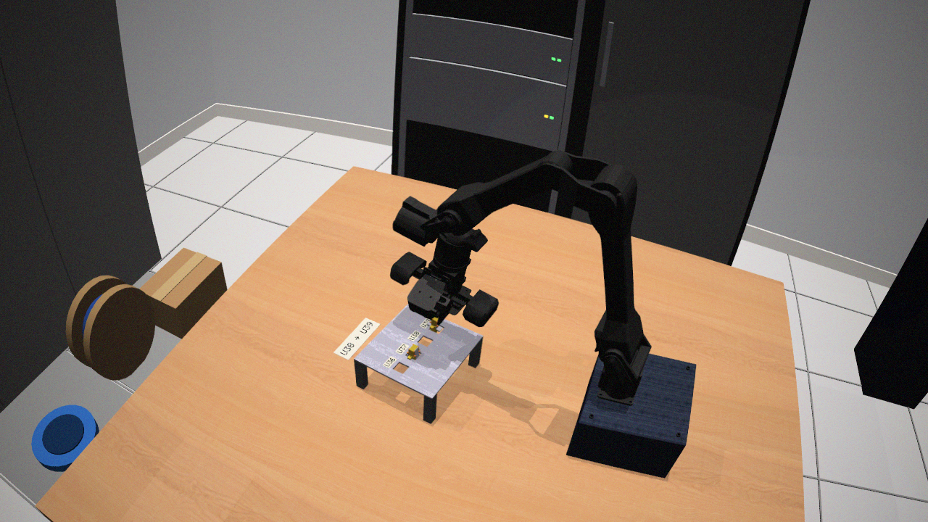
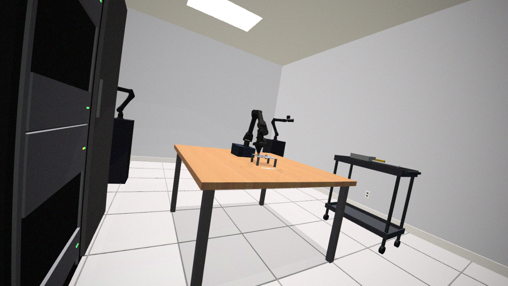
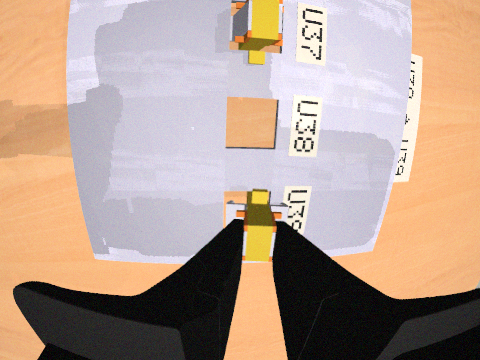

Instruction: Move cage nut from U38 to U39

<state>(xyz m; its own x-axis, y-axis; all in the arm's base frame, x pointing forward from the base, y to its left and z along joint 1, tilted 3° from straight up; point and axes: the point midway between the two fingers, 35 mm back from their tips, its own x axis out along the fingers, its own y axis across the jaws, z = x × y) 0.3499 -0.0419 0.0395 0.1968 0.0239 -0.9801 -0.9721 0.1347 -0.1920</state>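
Counter [image 1: 259, 415] [image 2: 213, 167] bears the rail plate [image 1: 447, 379] [image 2: 271, 157] [image 3: 165, 175]; gripper [image 1: 436, 319] [image 2: 258, 153] [image 3: 258, 230] clamped on the cage nut [image 1: 434, 324] [image 3: 260, 242] at U39, seating unconfirmed: advise centring it square over the hole, pressing straight down until both wings spring open beneath, then releasing, clear of the U37 nut [image 1: 412, 351] [image 3: 265, 20].

Your top view looks steeply down across the wooden table [image 1: 291, 415] [image 2: 270, 174] from above. Your exterior view stands farther off, near table height, facing the room corner. Your wrist view looks down close over the rail plate [image 1: 389, 354] [image 2: 268, 156] [image 3: 170, 171]. You get plate and tabletop in all three.
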